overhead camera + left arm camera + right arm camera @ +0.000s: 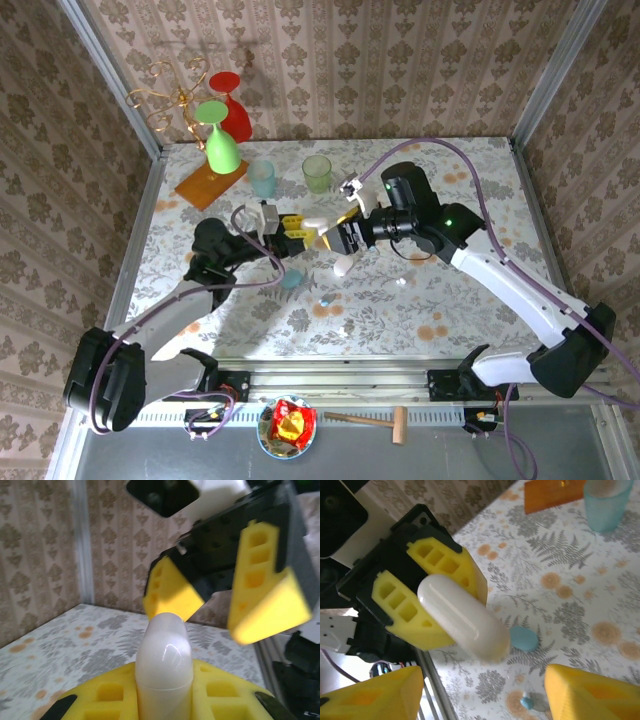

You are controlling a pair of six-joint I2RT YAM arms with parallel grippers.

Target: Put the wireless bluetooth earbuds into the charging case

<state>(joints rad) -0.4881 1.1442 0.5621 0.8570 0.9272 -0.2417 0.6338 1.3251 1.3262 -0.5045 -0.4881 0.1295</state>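
Left claw (pixel 298 226) is clamped on the white charging case (pixel 314 222). Its yellow fingers (pixel 445 565) press the case from 2 sides, and the case's rounded end sticks out past them, held up off the desk (pixel 480 200). Right claw (pixel 342 238) faces that rounded end from just beside it, spread wide with nothing between its yellow pads (pixel 590 690).

A light-blue case (pixel 292 280) lies on the desk just nearward of the white case. 2 earbuds (pixel 325 298) rest loose on the desk. The pale-blue one is nearward of the white case, next to the light-blue case, and a small white one (pixel 400 283) sits well to the white case's right. Behind the white case stand a pale-blue cup (pixel 262 178) and a green cup (pixel 317 172).
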